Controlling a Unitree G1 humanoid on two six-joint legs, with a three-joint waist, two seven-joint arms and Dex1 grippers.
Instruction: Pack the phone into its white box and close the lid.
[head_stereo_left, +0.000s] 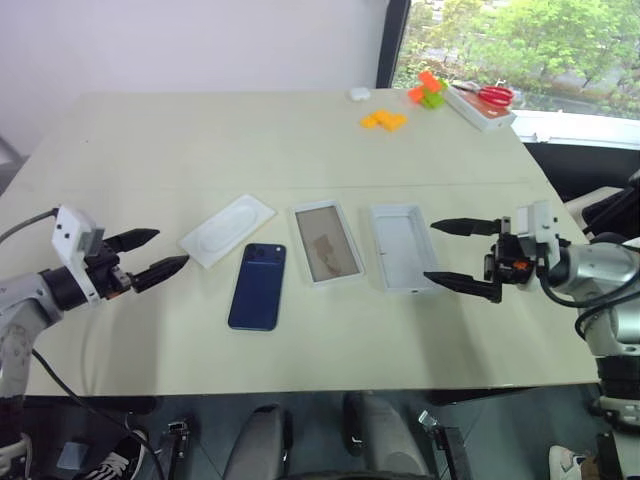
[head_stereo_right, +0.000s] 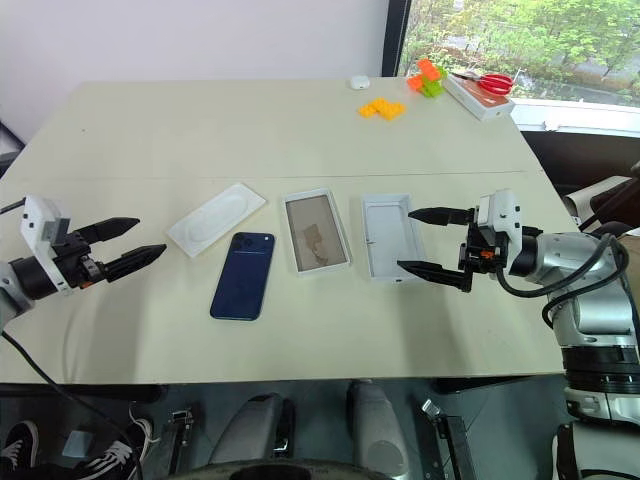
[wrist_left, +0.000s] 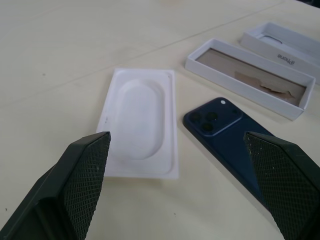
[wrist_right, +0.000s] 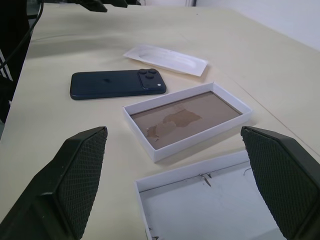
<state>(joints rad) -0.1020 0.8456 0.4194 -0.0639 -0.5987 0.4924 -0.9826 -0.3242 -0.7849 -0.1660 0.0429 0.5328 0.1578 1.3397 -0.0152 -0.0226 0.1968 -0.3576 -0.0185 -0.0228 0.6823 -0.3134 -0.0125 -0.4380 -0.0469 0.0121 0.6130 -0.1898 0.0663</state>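
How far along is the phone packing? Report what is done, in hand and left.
Done: nothing packed yet. The phone lies on the table, camera side up, beside the white box, whose tan floor is bare. The lid lies inner face up next to the box.
In hand: nothing; the left gripper and right gripper hover open and empty.
Left: put the phone in the box, then fit the lid.

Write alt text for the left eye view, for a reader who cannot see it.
A dark blue phone lies back-up on a pale table, beside an open white box, its lid and a thin white sheet. The open left claw and right claw hover at either side, holding nothing.
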